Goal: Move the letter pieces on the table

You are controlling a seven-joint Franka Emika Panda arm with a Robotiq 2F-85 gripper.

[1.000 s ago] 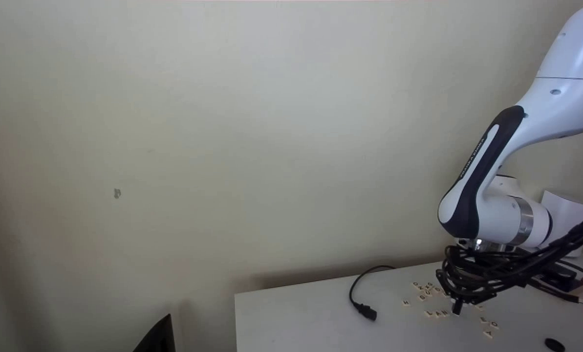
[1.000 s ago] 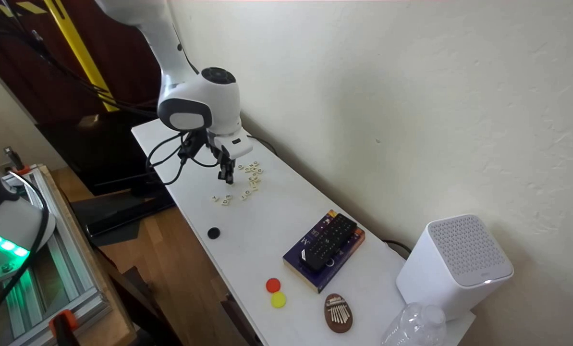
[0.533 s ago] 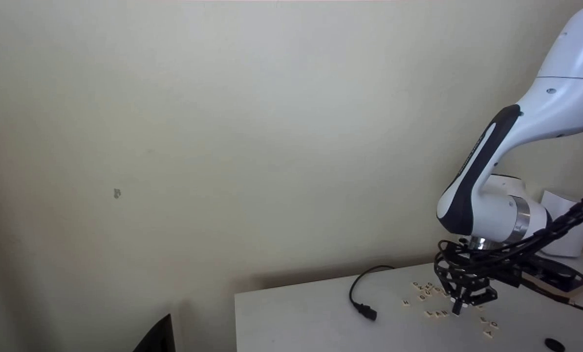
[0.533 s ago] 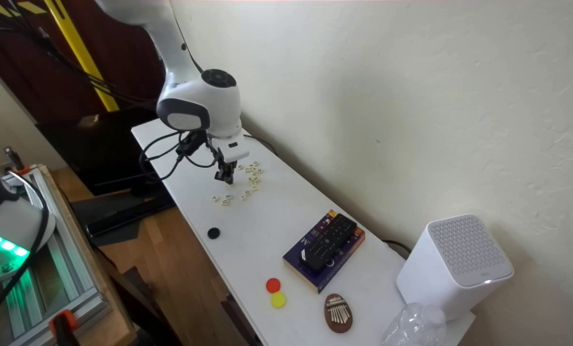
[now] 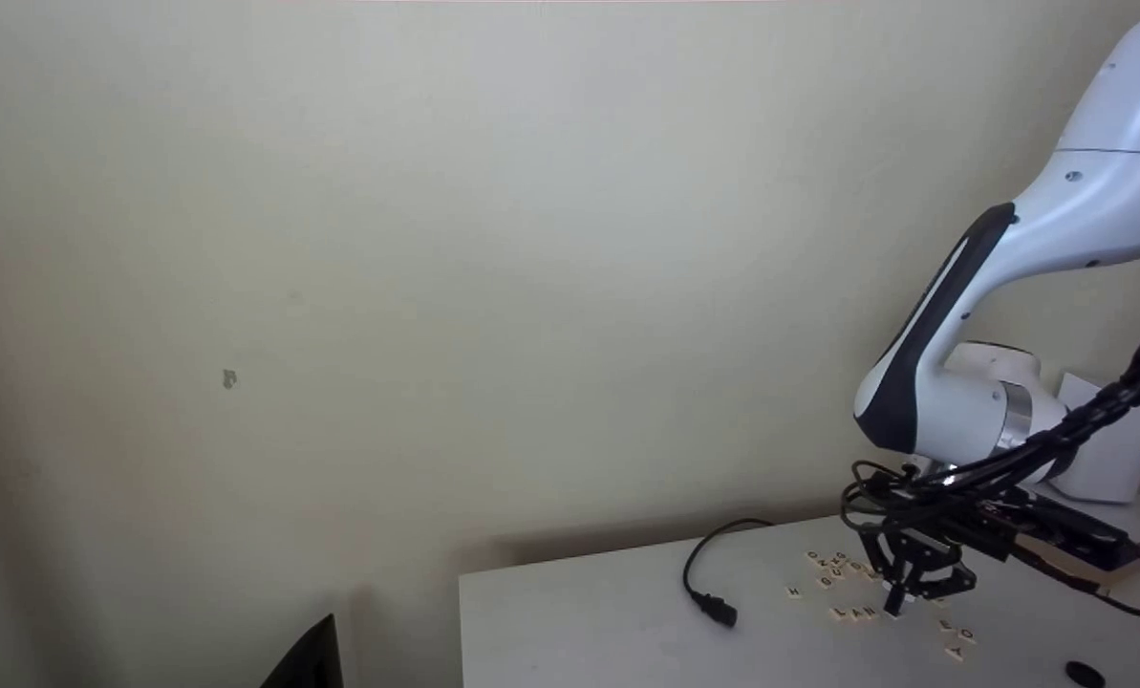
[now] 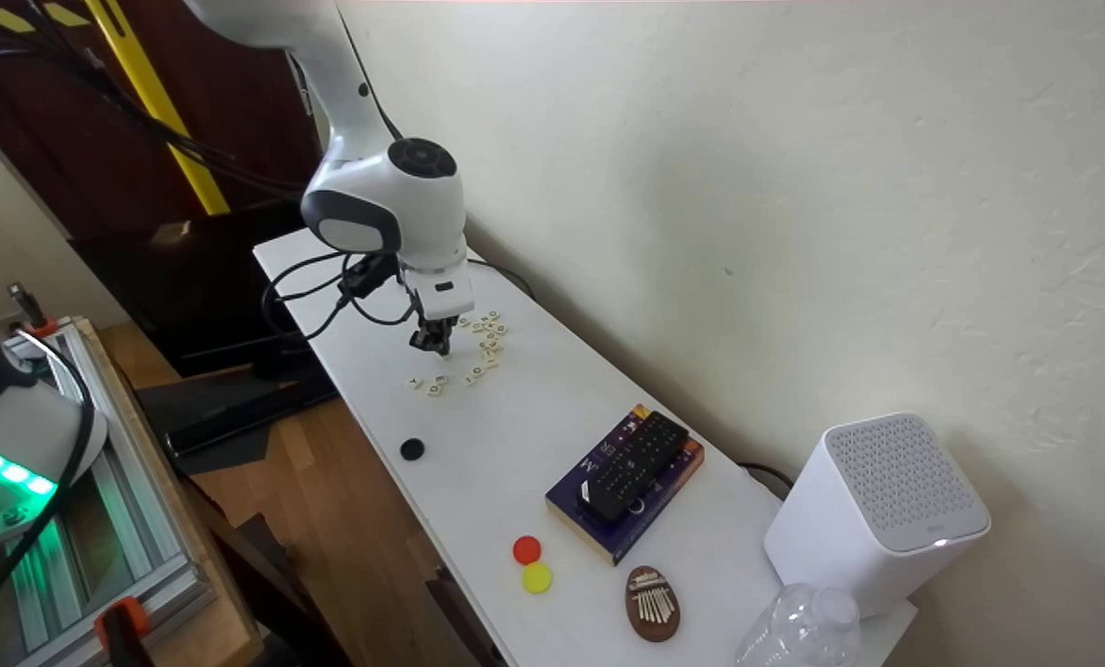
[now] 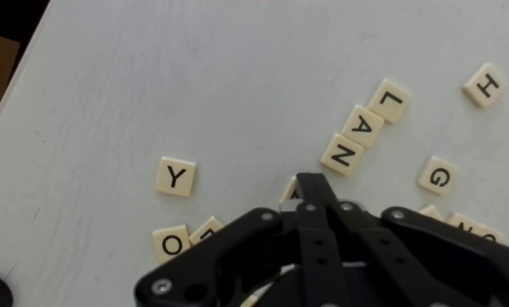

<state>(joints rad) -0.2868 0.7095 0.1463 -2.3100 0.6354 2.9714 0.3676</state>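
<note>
Beige tile [image 7: 289, 191] half hidden by our claw [image 7: 316, 182] | jaws together | pushing step, we'd guess | next likely needs light nudging

I count one white table [image 6: 478, 482] and one book [image 6: 598, 456], with one black keypad [image 6: 634, 466] on it. Beyond the book there are letter pieces [image 7: 175, 176], at least twelve, some too covered for a full tally, plus one gripper [image 5: 892, 608] and one cable with a plug [image 5: 713, 608]. To the book's left, three discs [image 6: 527, 550]: one black, one red, one yellow. In front of it, one thumb piano [image 6: 652, 604]; to its right, one white box [image 6: 872, 523] and one clear bottle [image 6: 797, 635].
</note>
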